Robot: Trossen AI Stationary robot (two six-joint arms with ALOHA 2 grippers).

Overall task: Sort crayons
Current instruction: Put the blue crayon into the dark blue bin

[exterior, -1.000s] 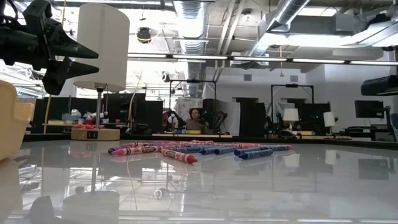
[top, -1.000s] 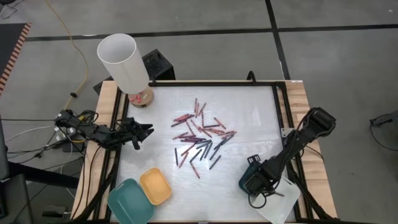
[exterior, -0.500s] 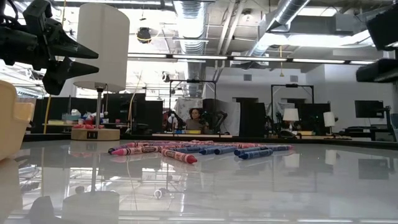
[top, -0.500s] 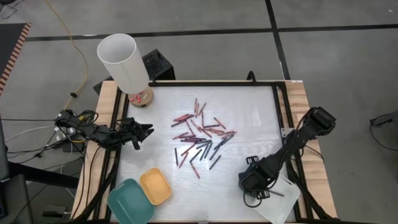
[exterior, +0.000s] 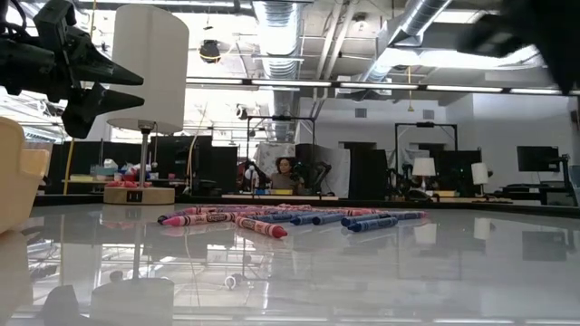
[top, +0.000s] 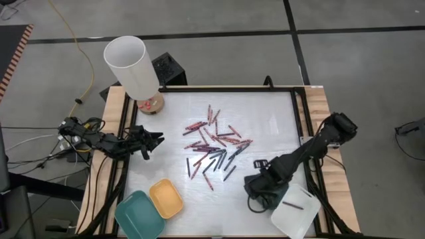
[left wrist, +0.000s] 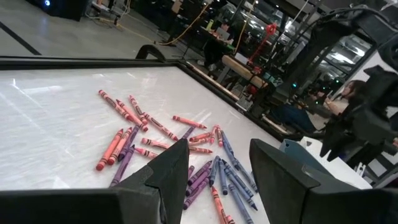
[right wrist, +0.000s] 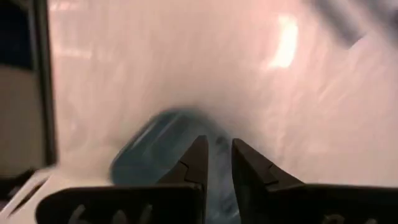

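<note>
Right gripper at the table's front, over a dark-blue tray; it does not grip the tray. Crayons lie heaped mid-table, so the tray is best left where it is and passed over to reach them. Left gripper, part open and empty, waits at the left edge; no writing is legible.
</note>
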